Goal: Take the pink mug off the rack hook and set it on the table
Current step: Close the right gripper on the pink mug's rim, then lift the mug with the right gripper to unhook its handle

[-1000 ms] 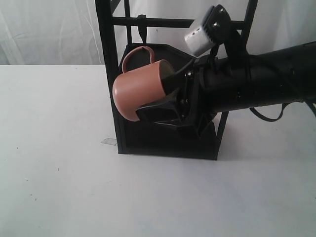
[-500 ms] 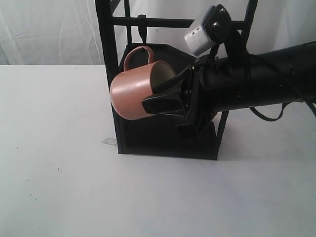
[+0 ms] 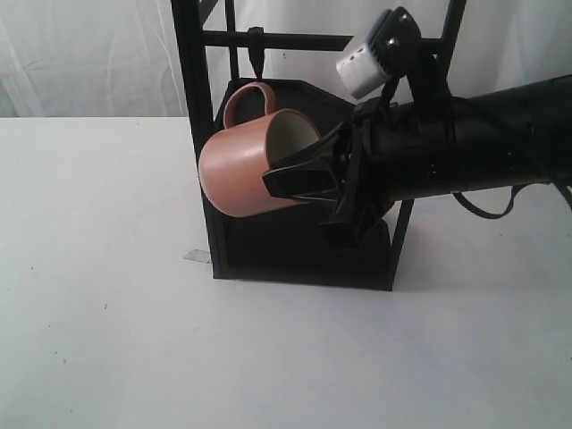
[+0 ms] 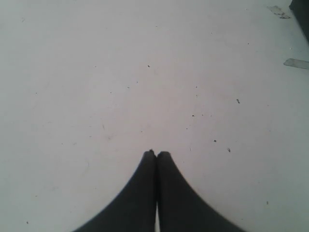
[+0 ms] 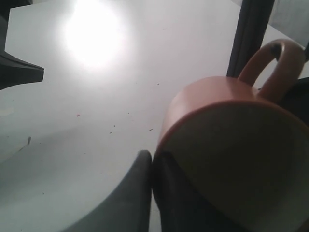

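The pink mug (image 3: 234, 174) hangs in the air in front of the black rack (image 3: 191, 134), lying on its side with the handle up and the cream inside facing my right arm. My right gripper (image 3: 273, 183) is shut on the mug's rim, one finger inside and one outside. In the right wrist view the mug (image 5: 203, 96) sits beside the gripper (image 5: 153, 157). The rack hook (image 3: 257, 52) on the top crossbar still holds the mug by the handle. My left gripper (image 4: 155, 153) is shut and empty over the white table (image 4: 145, 72).
The rack stands at the back middle of the table (image 3: 107, 313), its dark shelves behind the mug. A rack post (image 5: 251, 34) rises close beside the mug handle. A white curtain hangs behind. Small tape bits (image 4: 295, 63) lie on the tabletop.
The right gripper closed on the mug, which turned slightly, showing more of its cream inside. In the last half second almost nothing moved.
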Tool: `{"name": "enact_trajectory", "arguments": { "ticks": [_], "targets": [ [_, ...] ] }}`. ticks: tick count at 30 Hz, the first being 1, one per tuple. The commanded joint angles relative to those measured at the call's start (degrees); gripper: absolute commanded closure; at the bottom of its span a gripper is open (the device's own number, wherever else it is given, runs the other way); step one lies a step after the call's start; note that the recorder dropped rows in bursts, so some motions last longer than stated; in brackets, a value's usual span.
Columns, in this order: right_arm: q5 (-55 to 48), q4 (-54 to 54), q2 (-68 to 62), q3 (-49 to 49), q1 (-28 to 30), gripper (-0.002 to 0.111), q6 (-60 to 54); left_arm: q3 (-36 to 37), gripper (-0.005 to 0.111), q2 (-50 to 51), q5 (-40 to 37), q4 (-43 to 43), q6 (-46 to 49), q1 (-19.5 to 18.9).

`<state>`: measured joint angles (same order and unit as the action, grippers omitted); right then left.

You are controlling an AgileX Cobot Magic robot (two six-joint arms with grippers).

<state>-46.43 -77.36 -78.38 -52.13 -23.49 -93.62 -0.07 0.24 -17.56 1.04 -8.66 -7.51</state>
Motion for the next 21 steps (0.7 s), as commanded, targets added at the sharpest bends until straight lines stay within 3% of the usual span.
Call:
{"name": "enact_trajectory", "arguments": {
  "ticks": [1, 21],
  "targets": [
    [-2.7, -1.2, 0.4, 0.2, -0.1, 0.108, -0.2, 0.1, 0.107, -0.2, -1.8, -0.1, -0.3, 0.2],
    [-8.6, -1.2, 8.5, 0.2, -0.1, 0.108, 1.8, 0.1, 0.107, -0.2, -1.8, -0.1, -0.3, 0.2]
  ]
}}
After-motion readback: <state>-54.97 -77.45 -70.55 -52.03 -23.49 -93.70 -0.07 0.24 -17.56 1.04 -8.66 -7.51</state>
